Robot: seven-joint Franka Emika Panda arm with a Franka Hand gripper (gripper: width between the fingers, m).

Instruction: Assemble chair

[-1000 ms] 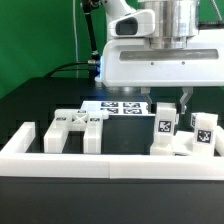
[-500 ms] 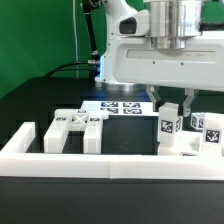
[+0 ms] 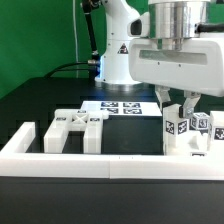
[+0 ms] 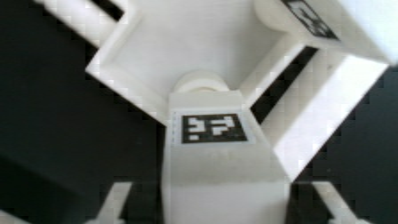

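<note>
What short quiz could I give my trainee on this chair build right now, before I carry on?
1. True or false: the jaws close on a tagged white bar.
2. Where does the marker board lie? A) flat on the table, behind the parts B) atop the border wall C) between the jaws
3. Fill in: the cross-shaped part lies toward the exterior view's ____.
Key: 1 true; 2 A; 3 left.
</note>
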